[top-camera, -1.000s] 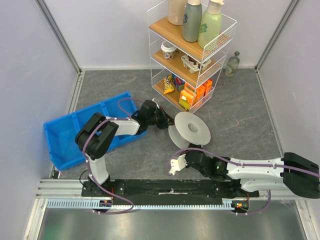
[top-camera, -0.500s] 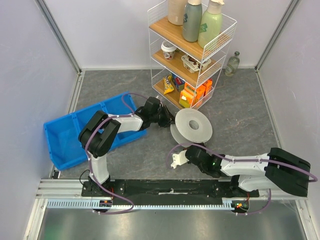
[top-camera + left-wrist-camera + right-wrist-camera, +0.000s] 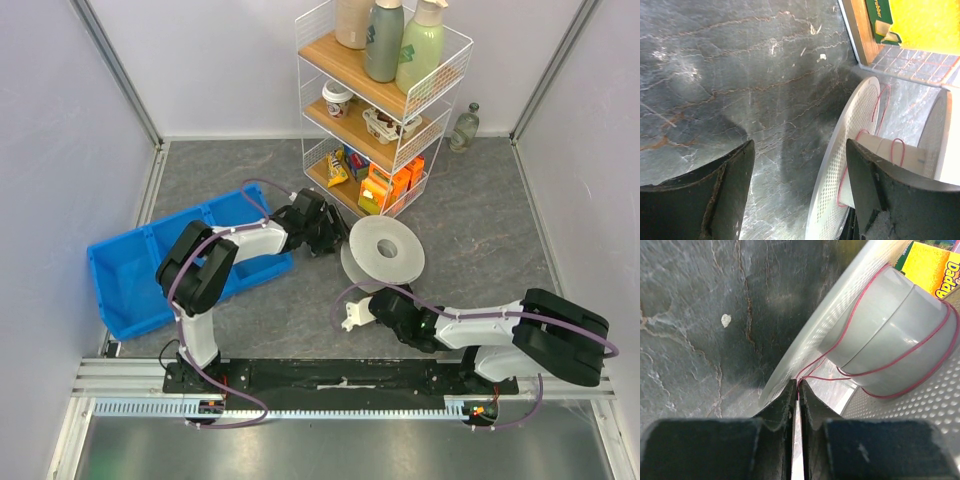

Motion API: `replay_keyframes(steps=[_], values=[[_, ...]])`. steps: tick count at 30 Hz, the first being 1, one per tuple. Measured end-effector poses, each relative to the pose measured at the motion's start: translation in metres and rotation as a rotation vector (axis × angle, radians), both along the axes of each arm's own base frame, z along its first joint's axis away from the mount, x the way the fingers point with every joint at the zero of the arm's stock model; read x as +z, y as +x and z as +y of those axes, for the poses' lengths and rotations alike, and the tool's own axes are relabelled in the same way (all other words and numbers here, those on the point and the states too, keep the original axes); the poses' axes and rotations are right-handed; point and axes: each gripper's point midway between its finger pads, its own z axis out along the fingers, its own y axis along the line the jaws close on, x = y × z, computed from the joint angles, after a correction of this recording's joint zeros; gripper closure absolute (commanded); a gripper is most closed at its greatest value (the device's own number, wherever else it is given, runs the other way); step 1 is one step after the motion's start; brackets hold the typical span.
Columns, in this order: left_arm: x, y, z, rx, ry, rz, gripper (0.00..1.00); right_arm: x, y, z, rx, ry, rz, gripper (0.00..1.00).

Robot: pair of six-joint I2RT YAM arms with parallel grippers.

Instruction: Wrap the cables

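A translucent white spool [image 3: 385, 252] stands on the grey floor, with thin red cable [image 3: 900, 360] looped loosely round its grey hub [image 3: 890, 335]. My left gripper [image 3: 335, 238] is at the spool's left side. Its jaws are open [image 3: 799, 150], and the perforated flange [image 3: 840, 165] stands just inside the right finger [image 3: 880, 195], untouched by the left one. My right gripper [image 3: 383, 296] comes at the spool from the front. In the right wrist view its jaws [image 3: 799, 385] are pressed nearly together, with the red cable pinched at the tips beside the flange [image 3: 830, 325].
A blue bin [image 3: 130, 265] lies left of the left arm. A white wire shelf rack [image 3: 380, 110] with bottles, cups and snack boxes stands just behind the spool. A small glass bottle [image 3: 463, 128] is by the back wall. A yellow box [image 3: 935, 270] shows behind the hub.
The left gripper has opened wide. The right arm has drawn in with its gripper still at the spool. The spool shifted slightly right.
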Motion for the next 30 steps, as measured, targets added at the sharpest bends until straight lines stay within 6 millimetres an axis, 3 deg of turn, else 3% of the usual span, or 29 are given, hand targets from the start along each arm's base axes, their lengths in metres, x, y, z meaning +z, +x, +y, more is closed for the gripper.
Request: replay_keyframes(steps=[3, 11, 13, 18, 23, 30], values=[[0.002, 0.005, 0.006, 0.018, 0.049, -0.009, 0.19, 0.000, 0.001, -0.001, -0.006, -0.003, -0.004, 0.83], [0.010, 0.003, 0.025, 0.066, 0.117, -0.004, 0.14, 0.003, -0.002, -0.005, -0.014, -0.009, -0.003, 0.63], [0.012, 0.002, 0.030, 0.079, 0.139, -0.004, 0.12, 0.009, -0.004, -0.004, -0.004, 0.009, -0.010, 0.56], [0.021, 0.009, 0.045, 0.116, 0.201, -0.030, 0.11, 0.015, -0.013, 0.009, 0.067, 0.048, -0.005, 0.50], [0.036, 0.006, 0.042, 0.095, 0.211, -0.055, 0.09, 0.007, -0.024, 0.024, 0.151, 0.057, 0.049, 0.44], [0.041, 0.003, 0.041, 0.076, 0.219, -0.069, 0.08, 0.004, -0.033, 0.031, 0.204, 0.056, 0.076, 0.27]])
